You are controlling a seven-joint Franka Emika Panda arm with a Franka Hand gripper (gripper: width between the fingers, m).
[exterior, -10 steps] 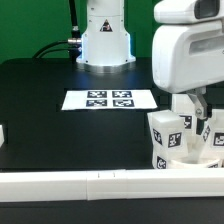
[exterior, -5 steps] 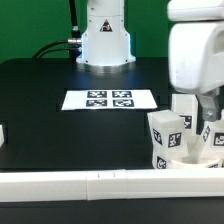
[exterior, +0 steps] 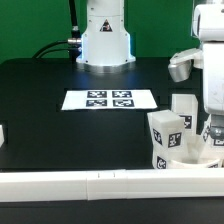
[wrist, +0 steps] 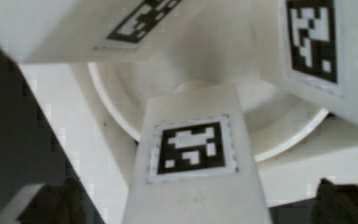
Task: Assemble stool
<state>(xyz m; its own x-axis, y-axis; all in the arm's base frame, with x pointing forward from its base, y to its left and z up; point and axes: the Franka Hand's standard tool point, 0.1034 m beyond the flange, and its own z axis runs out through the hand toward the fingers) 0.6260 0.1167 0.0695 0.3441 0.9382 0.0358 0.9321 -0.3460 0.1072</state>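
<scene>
The white stool (exterior: 185, 158) stands at the exterior view's right, seat down, with tagged block legs (exterior: 165, 133) pointing up. My gripper (exterior: 208, 125) hangs over its right side, mostly cut off by the frame edge. In the wrist view one tagged leg (wrist: 194, 150) runs across the round seat (wrist: 114, 105) and passes between my dark fingers (wrist: 55, 205). The gripper (wrist: 202, 203) is open, with a gap showing on each side of that leg. Two more tagged legs (wrist: 309, 40) show further off.
The marker board (exterior: 110, 99) lies flat mid-table in front of the robot base (exterior: 104, 40). A long white rail (exterior: 100, 185) runs along the front edge, right against the stool. A small white block (exterior: 3, 133) sits at the exterior view's left edge.
The wrist has turned and moved down a little. The stool has not moved.
</scene>
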